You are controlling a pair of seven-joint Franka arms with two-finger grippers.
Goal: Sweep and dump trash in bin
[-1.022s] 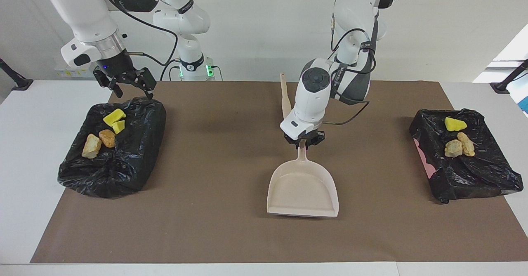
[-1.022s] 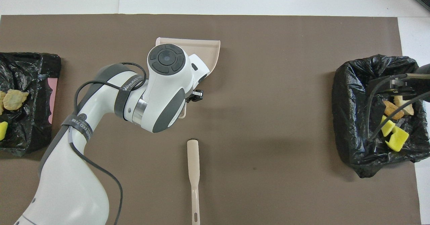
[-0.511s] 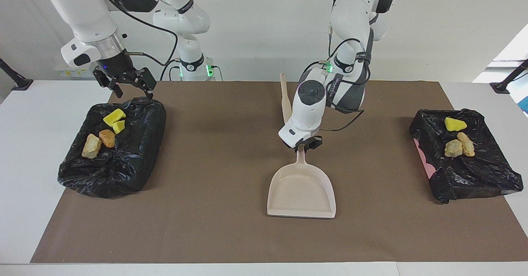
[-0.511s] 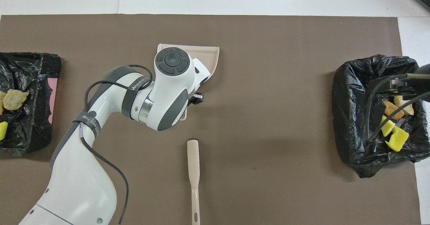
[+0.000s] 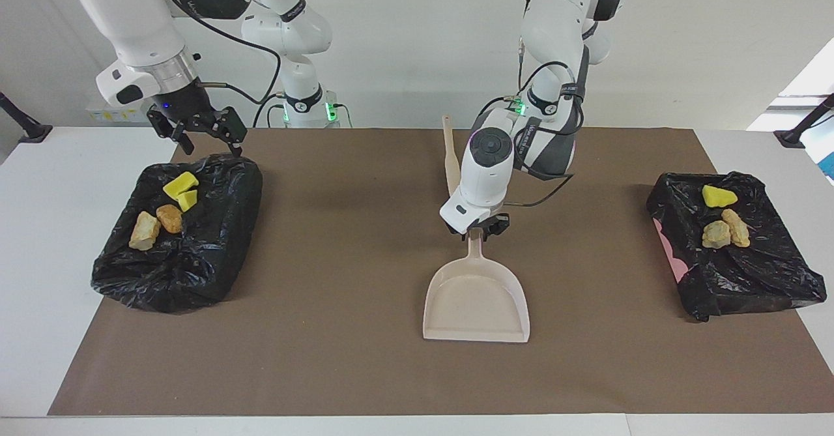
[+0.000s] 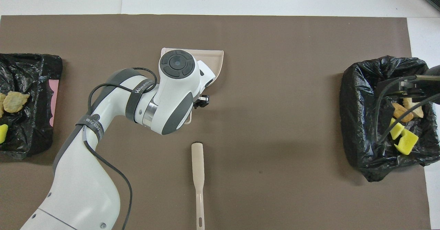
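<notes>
The beige dustpan (image 5: 475,302) lies flat on the brown mat (image 5: 339,260), its open mouth away from the robots. My left gripper (image 5: 480,226) is opening around its handle; in the overhead view the arm covers most of the dustpan (image 6: 215,56). All the trash lies in two black-lined bins. Yellow sponge pieces (image 5: 180,185) and tan lumps (image 5: 156,224) are in the bin (image 5: 215,253) at the right arm's end. A yellow piece (image 5: 718,195) and tan lumps (image 5: 725,231) are in the bin (image 5: 749,279) at the left arm's end. My right gripper (image 5: 205,137) hangs open and empty over its bin's edge nearer the robots.
The beige brush (image 5: 448,152) lies on the mat nearer to the robots than the dustpan, partly hidden by the left arm; the overhead view shows it whole (image 6: 198,168). A white table (image 5: 52,227) surrounds the mat.
The left arm has come down slightly and the dustpan has straightened and settled flat on the mat. The right arm has not moved.
</notes>
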